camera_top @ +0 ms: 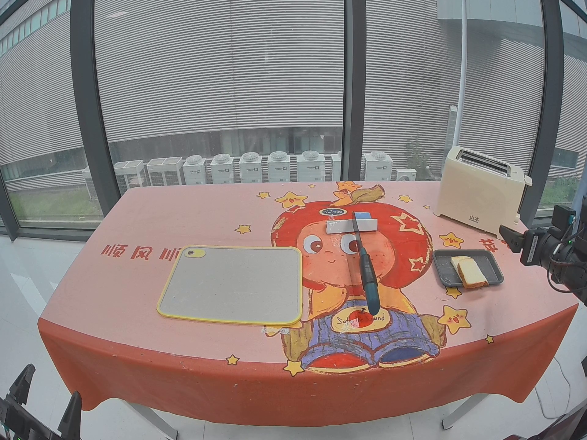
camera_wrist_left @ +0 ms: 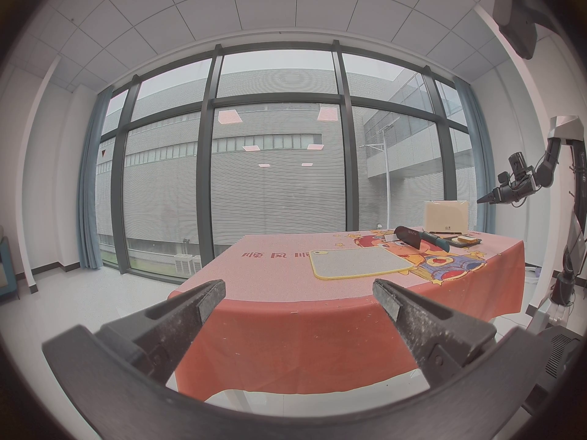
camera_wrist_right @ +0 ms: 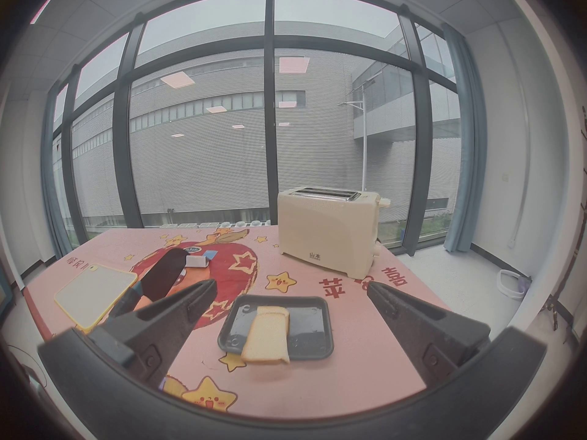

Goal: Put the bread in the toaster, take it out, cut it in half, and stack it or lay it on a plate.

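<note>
Slices of bread [camera_top: 471, 272] lie overlapping in a dark grey tray [camera_top: 488, 260] at the table's right. The cream toaster [camera_top: 481, 189] stands behind it, its slots empty. A knife [camera_top: 369, 269] with a teal handle lies mid-table, its blade propped on a small rest [camera_top: 351, 224]. My right gripper [camera_top: 512, 238] hangs open over the table's right part, level with the tray. In the right wrist view my right gripper [camera_wrist_right: 290, 297] is above the bread [camera_wrist_right: 267, 335] and tray [camera_wrist_right: 309, 328]. My left gripper [camera_top: 47, 393] is open, low before the table's front left corner.
A grey cutting board [camera_top: 231, 285] with a yellow rim lies left of the knife. The orange cloth [camera_top: 153, 227] hangs over the table's front edge. Windows stand close behind the table and toaster.
</note>
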Controlling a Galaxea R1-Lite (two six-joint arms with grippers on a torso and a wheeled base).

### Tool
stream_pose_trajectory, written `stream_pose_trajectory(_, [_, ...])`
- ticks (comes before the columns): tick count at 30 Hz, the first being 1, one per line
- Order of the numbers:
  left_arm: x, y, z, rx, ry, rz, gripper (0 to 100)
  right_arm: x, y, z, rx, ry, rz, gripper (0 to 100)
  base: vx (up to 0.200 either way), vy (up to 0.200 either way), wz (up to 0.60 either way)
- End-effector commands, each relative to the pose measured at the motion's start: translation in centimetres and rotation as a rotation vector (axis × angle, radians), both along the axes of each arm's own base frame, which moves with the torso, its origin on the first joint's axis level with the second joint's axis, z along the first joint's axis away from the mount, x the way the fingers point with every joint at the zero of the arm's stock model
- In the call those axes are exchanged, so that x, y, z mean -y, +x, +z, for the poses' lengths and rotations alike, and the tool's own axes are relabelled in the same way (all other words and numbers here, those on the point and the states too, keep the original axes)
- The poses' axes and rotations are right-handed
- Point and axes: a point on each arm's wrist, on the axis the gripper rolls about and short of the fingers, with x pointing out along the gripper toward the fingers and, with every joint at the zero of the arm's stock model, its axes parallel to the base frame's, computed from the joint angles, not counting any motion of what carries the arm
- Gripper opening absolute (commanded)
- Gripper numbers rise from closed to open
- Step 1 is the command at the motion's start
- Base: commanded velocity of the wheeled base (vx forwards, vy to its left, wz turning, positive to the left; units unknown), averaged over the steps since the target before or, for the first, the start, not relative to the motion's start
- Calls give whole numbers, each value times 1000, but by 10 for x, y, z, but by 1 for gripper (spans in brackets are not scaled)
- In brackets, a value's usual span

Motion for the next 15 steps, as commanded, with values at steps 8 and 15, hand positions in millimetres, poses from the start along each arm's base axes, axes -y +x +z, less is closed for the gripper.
stream_pose_trajectory(8, [0,1,-5,-18,0,-1,100,3,-8,7,34,2,-15,100,0,0,0])
stream_pose_trajectory(15, [0,1,-5,-20,0,-1,100,5,-16,3,23,1,-24,100,0,0,0])
